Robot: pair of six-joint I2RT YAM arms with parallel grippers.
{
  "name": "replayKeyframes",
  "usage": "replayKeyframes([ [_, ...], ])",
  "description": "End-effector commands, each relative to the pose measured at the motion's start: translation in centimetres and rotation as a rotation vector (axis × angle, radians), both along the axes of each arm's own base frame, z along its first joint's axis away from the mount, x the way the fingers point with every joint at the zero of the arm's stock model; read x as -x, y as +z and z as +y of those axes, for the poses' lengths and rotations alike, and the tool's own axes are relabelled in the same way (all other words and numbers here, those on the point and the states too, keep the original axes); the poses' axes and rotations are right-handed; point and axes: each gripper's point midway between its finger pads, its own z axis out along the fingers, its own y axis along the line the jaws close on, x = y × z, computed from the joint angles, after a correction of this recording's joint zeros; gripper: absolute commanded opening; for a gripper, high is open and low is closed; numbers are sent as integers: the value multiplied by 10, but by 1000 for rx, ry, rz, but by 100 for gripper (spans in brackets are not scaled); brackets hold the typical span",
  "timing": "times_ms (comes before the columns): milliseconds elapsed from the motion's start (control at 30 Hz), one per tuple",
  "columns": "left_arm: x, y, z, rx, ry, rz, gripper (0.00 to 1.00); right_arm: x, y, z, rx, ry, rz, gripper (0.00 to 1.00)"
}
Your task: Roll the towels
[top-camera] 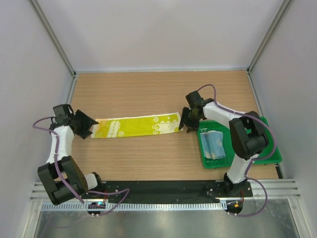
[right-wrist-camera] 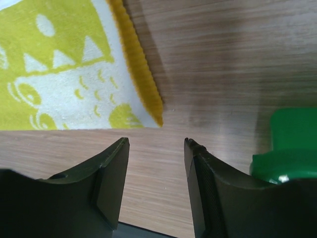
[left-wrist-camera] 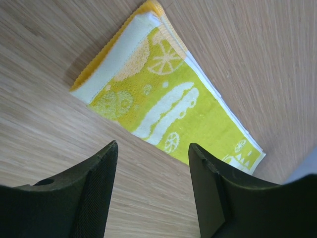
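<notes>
The unrolled towel (top-camera: 136,126) lies flat mid-table (top-camera: 148,89); at four o'clock, the tray (top-camera: 270,156) holds the rolled towel (top-camera: 214,144).

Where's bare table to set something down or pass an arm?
Free: the wood beyond the yellow towel to the back wall, and the strip between it and the black base rail. Crowded: the right, around the green tray with the blue towel.

Bright, even light — soft shadows (wrist views' foregrounds blurred).
</notes>
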Motion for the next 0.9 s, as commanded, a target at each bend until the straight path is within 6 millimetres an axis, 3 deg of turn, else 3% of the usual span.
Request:
replayKeyframes([
  [0,-8,6,-2,5,-34,-35,60,-16,-1,4,11,10,-22,54],
  [233,-10,9,-3,1,-43,-43,59,-29,-13,10,24,31,-18,47],
  [333,-9,7,-3,2,-45,-39,59,-30,-15,11,22,35,-14,37],
  [467,-10,6,-2,1,-43,-35,59,-32,-12,9,31,40,-21,11],
  [567,-10,6,-3,2,-46,-34,59,-36,-6,5,53,48,-41,2],
  [767,-12,9,-9,-16,-77,-44,59,-50,10,-20,135,47,-76,1],
  [867,-12,11,-16,-57,-114,-36,59,-57,23,-44,263,44,-110,1],
])
